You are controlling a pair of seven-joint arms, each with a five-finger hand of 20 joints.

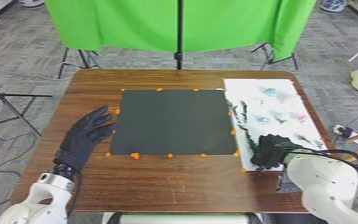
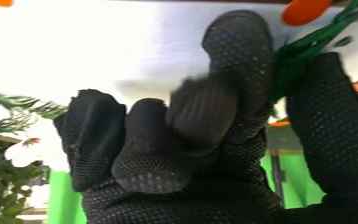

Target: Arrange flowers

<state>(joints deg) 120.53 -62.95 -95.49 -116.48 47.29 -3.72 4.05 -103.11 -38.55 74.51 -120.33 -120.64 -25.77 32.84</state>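
Greenery [image 2: 291,62] sits pinched in the right hand [image 1: 269,151]; a slow, straight lift should best spare the flowers [image 1: 263,120] farther along the white board [image 1: 238,87].

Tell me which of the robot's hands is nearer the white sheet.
Right: the right hand is at the near end of the white sheet; the left hand is by the left edge of the black mat, with that mat between it and the sheet.

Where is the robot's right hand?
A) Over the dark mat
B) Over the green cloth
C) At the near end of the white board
C: the right hand is at the near end of the white board, a green stem between thumb and finger.
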